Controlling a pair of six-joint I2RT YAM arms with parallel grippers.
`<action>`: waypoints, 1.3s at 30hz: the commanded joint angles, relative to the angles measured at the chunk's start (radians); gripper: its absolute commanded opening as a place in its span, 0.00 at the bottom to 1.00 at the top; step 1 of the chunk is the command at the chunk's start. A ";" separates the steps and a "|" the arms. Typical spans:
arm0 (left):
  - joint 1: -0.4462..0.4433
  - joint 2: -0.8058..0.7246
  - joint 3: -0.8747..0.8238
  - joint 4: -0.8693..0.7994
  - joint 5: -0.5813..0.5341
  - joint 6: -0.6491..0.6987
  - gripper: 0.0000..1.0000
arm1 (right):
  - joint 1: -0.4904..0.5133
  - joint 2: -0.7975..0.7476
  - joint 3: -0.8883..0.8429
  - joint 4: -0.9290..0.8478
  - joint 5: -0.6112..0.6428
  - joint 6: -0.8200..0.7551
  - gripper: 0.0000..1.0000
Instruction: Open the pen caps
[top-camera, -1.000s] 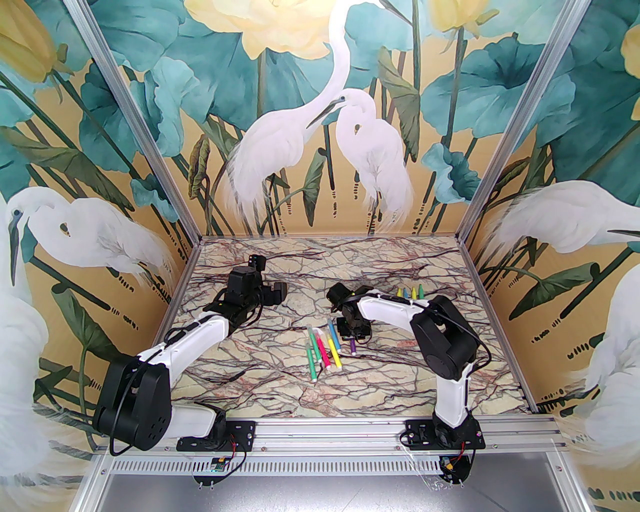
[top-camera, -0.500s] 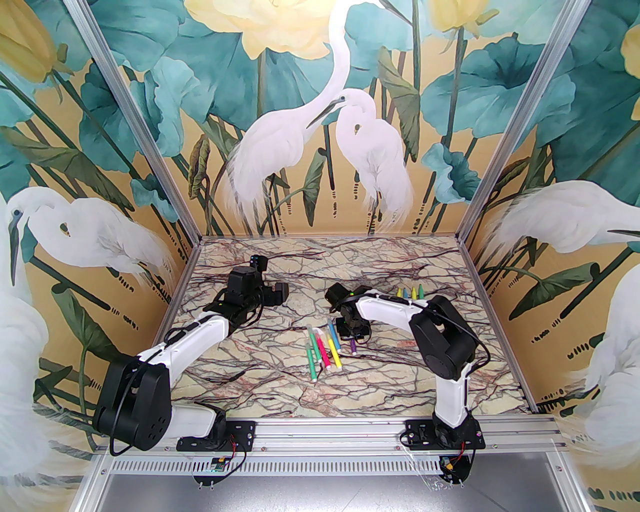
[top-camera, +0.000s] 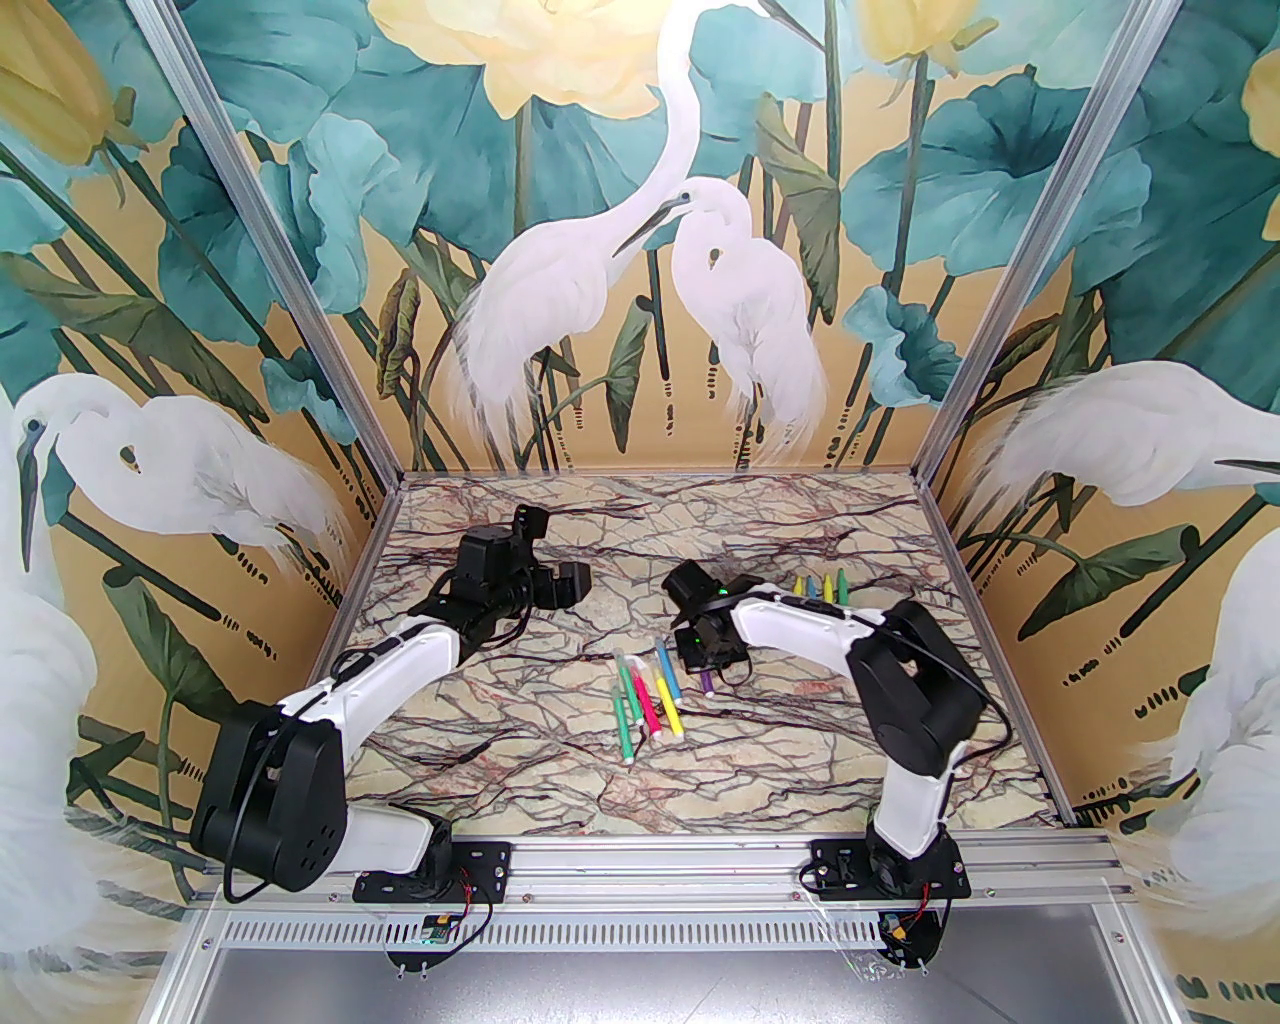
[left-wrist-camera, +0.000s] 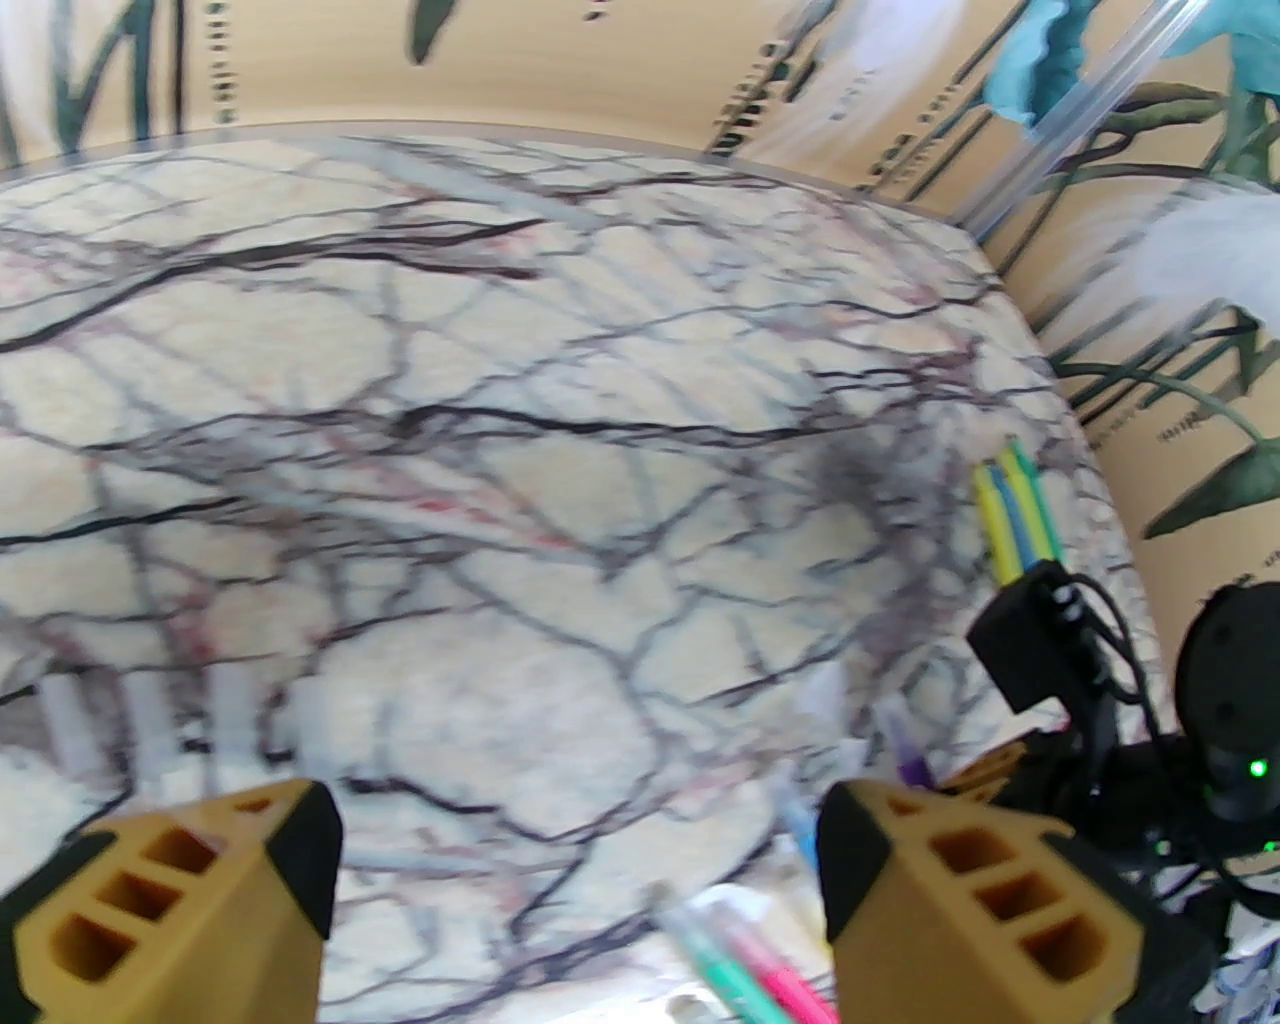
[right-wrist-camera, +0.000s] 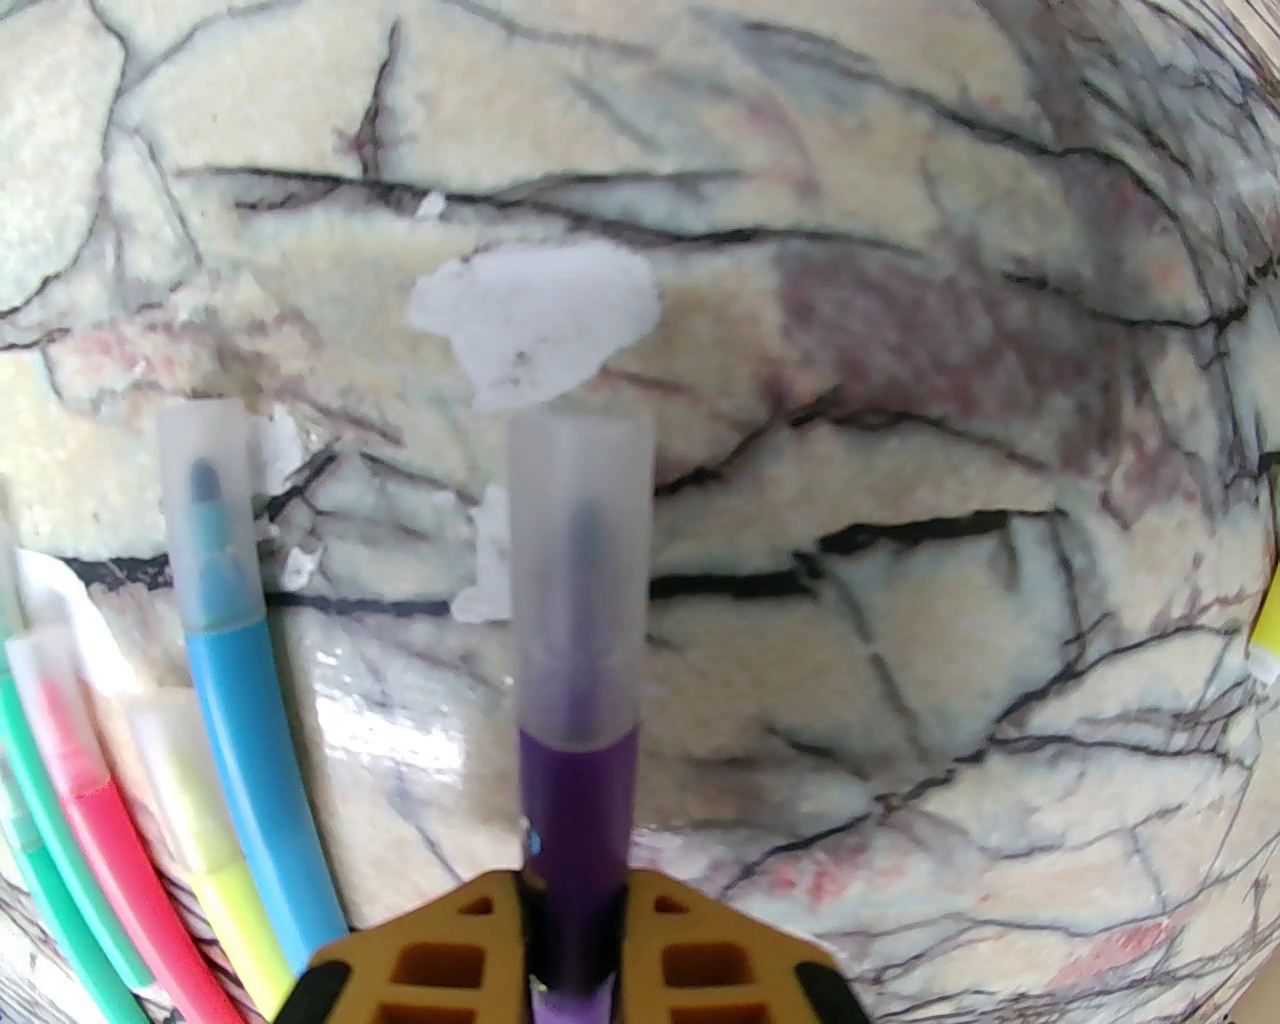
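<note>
1. Right gripper (right-wrist-camera: 575, 905) is clamped on the purple felt marker (right-wrist-camera: 578, 800) at the centre of the marble-pattern table (top-camera: 800, 740), low on the body, so its clear plastic cap (right-wrist-camera: 580, 560) sticks out free for a pull.
2. Left gripper (left-wrist-camera: 575, 860): jaws wide apart, empty, hovering left of it, likely lining up on the cap.
3. Vs 0.5 s ago: left gripper swung right toward centre; right elbow shifted right.

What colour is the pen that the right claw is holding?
The pen is purple, with its clear cap on; the right wrist view shows it best.
</note>
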 joint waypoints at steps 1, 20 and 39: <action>-0.008 0.041 0.039 0.024 0.110 -0.054 0.82 | -0.028 -0.088 -0.064 0.110 -0.072 -0.057 0.05; -0.136 0.217 0.166 0.134 0.358 -0.197 0.75 | -0.042 -0.356 -0.256 0.408 -0.217 -0.204 0.05; -0.167 0.266 0.149 0.312 0.551 -0.346 0.68 | -0.039 -0.426 -0.243 0.454 -0.253 -0.248 0.04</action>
